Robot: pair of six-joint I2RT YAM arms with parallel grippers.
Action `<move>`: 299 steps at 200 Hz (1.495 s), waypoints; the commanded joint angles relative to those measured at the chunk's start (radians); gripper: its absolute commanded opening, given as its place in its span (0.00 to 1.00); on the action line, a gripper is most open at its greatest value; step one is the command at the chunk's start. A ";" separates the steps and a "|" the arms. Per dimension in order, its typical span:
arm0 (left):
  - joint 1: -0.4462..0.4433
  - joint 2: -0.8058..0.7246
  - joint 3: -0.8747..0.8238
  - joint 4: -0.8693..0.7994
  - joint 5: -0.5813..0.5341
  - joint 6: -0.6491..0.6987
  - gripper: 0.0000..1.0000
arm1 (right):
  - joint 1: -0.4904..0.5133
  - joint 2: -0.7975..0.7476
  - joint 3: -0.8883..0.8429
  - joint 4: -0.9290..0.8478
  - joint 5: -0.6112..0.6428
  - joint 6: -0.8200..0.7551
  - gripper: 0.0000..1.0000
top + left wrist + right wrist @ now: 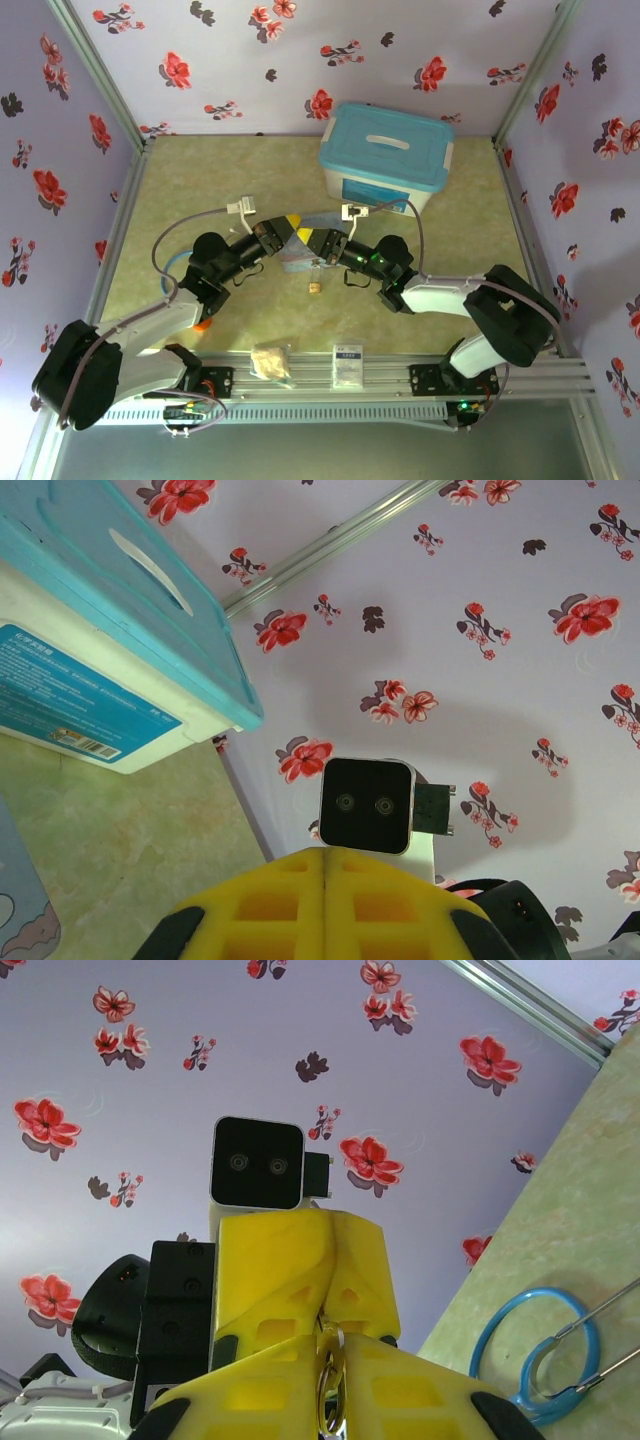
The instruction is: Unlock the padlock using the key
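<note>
Lab booth: floral walls (300,60), aluminium rail (400,375).

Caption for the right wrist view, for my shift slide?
Right gripper pinching a thin metal ring, nose to nose with the left gripper; blue stethoscope on the table.

I see lilac walls (300,60) scattered with red and dark blossoms; the table (200,180) is mottled yellow-green; the storage box (385,150) is white with a teal lid and blue label; the left gripper (325,865) and right gripper (330,1350) are yellow; the stethoscope (540,1296) tubing is blue; the padlock (314,287) is brass-gold; the metal ring (322,1400) is silvery.
</note>
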 commanded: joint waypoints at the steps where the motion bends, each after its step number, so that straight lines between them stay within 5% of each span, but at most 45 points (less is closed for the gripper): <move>1: 0.006 -0.003 0.015 0.036 0.016 -0.001 0.00 | 0.006 -0.006 -0.015 0.032 0.016 -0.021 0.08; 60: 0.014 -0.001 0.002 -0.016 0.002 0.025 0.00 | 0.006 -0.021 -0.029 0.004 0.030 -0.031 0.00; 75: 0.020 0.001 0.000 -0.022 -0.001 0.026 0.30 | 0.006 -0.024 -0.032 -0.007 0.033 -0.038 0.00; 120: 0.024 -0.063 -0.021 -0.167 -0.117 0.079 0.75 | 0.005 -0.102 -0.078 -0.148 0.123 -0.083 0.00; 154: -0.025 -0.103 0.032 -0.554 -0.227 0.205 0.75 | 0.003 -0.257 -0.079 -0.571 0.291 -0.171 0.00; 191: -0.114 -0.053 0.048 -0.698 -0.262 0.278 0.70 | 0.002 -0.413 -0.065 -0.971 0.454 -0.278 0.00; 245: -0.265 0.198 0.011 -0.565 -0.317 0.259 0.67 | 0.002 -0.519 -0.105 -1.120 0.501 -0.312 0.00; 299: -0.298 0.329 0.063 -0.605 -0.462 0.348 0.56 | 0.003 -0.568 -0.140 -1.147 0.512 -0.299 0.00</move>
